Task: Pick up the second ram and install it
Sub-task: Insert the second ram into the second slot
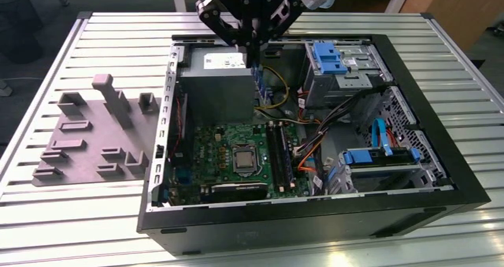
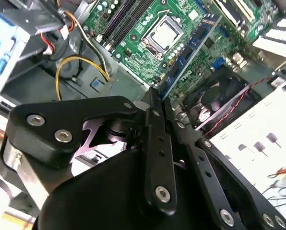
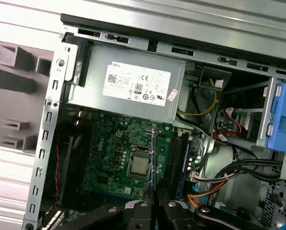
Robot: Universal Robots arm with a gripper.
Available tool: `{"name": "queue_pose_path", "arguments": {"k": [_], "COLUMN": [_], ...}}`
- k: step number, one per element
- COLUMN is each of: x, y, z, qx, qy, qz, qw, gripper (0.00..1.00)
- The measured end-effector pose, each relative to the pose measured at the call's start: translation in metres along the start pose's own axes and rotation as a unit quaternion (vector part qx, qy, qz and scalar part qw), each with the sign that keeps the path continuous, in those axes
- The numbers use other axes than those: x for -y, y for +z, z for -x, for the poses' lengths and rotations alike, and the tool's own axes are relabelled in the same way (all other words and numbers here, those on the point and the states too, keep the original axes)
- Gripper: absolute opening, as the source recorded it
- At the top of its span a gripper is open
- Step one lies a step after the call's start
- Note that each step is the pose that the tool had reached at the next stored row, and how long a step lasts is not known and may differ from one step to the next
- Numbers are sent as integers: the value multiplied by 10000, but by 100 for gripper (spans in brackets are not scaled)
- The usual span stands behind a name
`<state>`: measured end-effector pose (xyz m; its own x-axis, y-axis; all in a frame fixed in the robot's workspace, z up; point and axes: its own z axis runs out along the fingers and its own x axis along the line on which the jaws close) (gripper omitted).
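Blue-green and edge-on, the second ram [image 2: 188, 50] hangs clamped between the closed fingers of the gripper [image 2: 155, 98], its long axis running straight out from the fingertips and down toward the motherboard [image 2: 133, 36] inside the open computer case [image 1: 315, 217]. In the second wrist view the stick extends away from the jaws with its row of dark chips facing sideways, its far end hovering over the board beside the silver processor [image 2: 165, 32]. In the first wrist view the same stick shows as a thin vertical line [image 3: 153, 158] rising from the gripper [image 3: 154, 203], lying between the processor [image 3: 139, 165] and the dark memory slots [image 3: 177, 160], its length roughly parallel to those slots. In the exterior view the gripper [image 1: 250, 39] sits high above the grey power supply [image 1: 216, 72] at the case's far side, with the stick [image 1: 256, 78] dangling below it, well above and short of the slots [image 1: 277, 152] that run along the board nearer the camera. It looks not yet seated: the card stands on end rather than lengthwise over a slot, and the slots lie off to one side of its lower tip. The grey plastic tray [image 1: 87, 137] rests on the slatted metal table [image 1: 79, 220] at the exterior view's left, just beside the case.
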<state>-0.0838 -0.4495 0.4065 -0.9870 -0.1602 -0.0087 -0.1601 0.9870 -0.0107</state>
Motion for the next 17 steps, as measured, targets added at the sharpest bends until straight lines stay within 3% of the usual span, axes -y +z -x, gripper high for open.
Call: {"name": "queue_pose_path", "arguments": {"k": [3, 10, 17], "x": [0, 0, 0], "y": [1, 2, 9], "z": [0, 0, 1], "qx": [-2, -3, -8], "qy": [255, 299, 649], "qz": [-2, -3, -11], "qw": [9997, 9996, 9979], "gripper": [14, 14, 14]}}
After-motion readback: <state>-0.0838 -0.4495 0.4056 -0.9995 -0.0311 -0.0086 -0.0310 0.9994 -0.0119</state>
